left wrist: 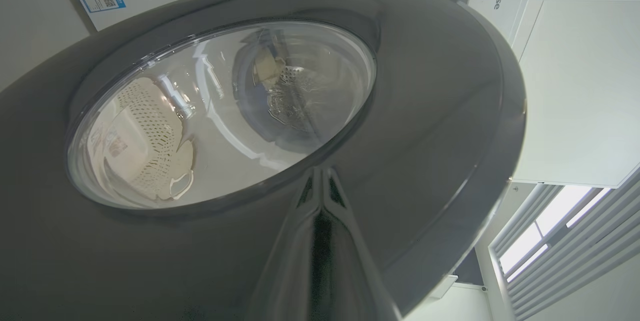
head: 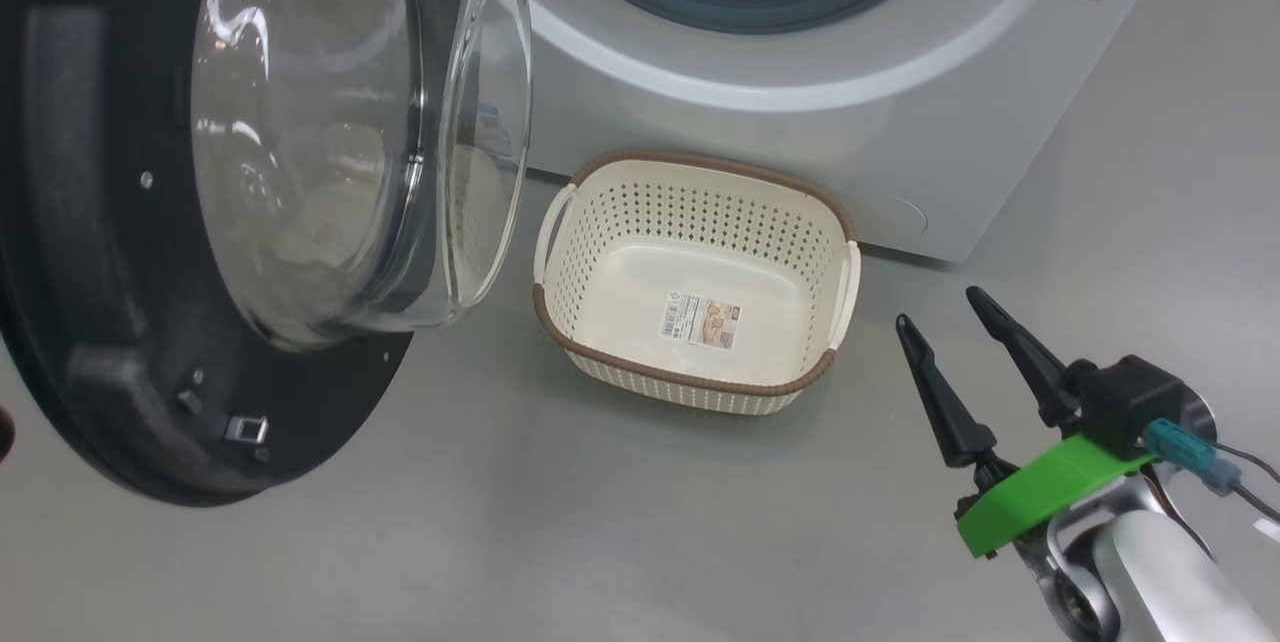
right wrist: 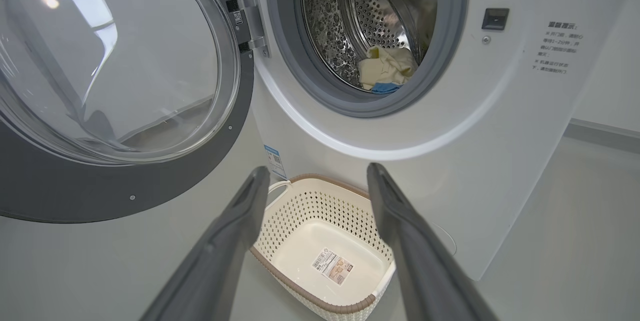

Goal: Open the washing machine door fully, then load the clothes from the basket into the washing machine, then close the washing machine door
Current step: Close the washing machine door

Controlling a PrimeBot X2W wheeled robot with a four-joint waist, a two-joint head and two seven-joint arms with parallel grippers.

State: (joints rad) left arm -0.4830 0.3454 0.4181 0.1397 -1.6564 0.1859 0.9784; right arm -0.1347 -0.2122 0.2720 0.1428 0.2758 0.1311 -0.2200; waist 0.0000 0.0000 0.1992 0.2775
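Right gripper (head: 940, 308), head view: jaws wide apart, nothing between them, over bare floor (head: 600, 522) right of the basket (head: 690, 165). Basket empty, on the floor against the washing machine (head: 800, 122) front; washing machine door (head: 300, 152) swung open at left.

Left wrist view: left gripper (left wrist: 320, 181) shut, empty, tip at the door's glossy rim; contact uncertain. Risk: a closing push may skid off that slick rim.

Right wrist view: clothes (right wrist: 385, 67) in the drum (right wrist: 380, 16), blue piece (right wrist: 385, 88) at the gasket (right wrist: 360, 106) lip. Risk: the door pinches it.
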